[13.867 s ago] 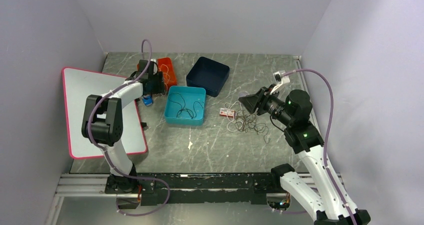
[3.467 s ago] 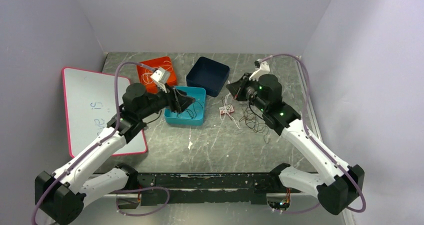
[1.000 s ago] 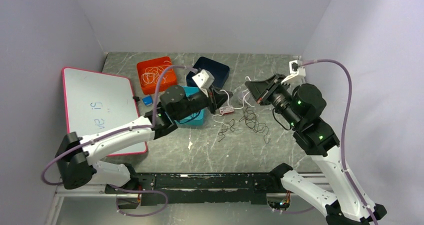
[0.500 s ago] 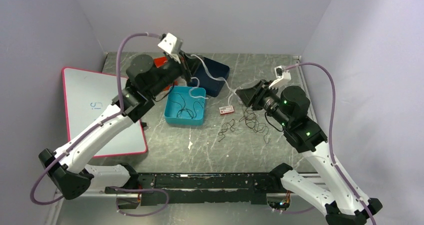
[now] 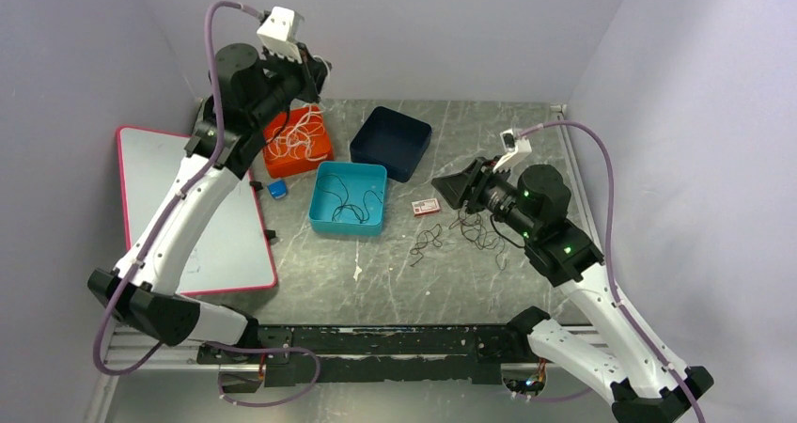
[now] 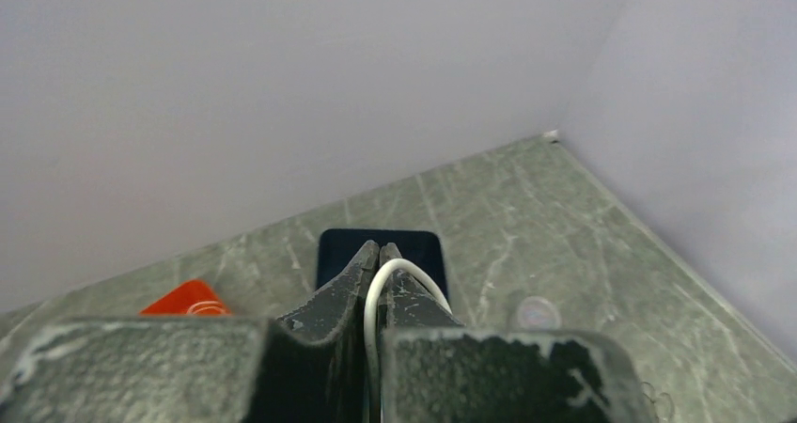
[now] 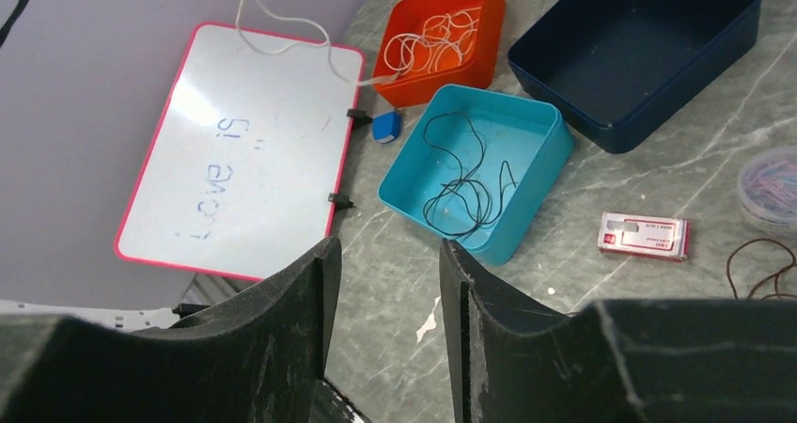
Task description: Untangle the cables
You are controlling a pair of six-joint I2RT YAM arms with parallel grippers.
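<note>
Left wrist view: pinched tight between left jaws, white cable (image 6: 372, 296), trailing below them into orange tray (image 5: 324, 156). Between right jaws, half parted, nothing. Close beneath, black tangle (image 5: 479, 230) on counter (image 5: 395, 273), unsorted. Beyond right jaws, black cable (image 5: 346, 202) already in teal tray (image 5: 318, 224). Roughly midway.

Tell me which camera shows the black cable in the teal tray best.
Right wrist: the black cable lies large and unobstructed in the teal tray. Top external shows it small; left wrist misses it.
</note>
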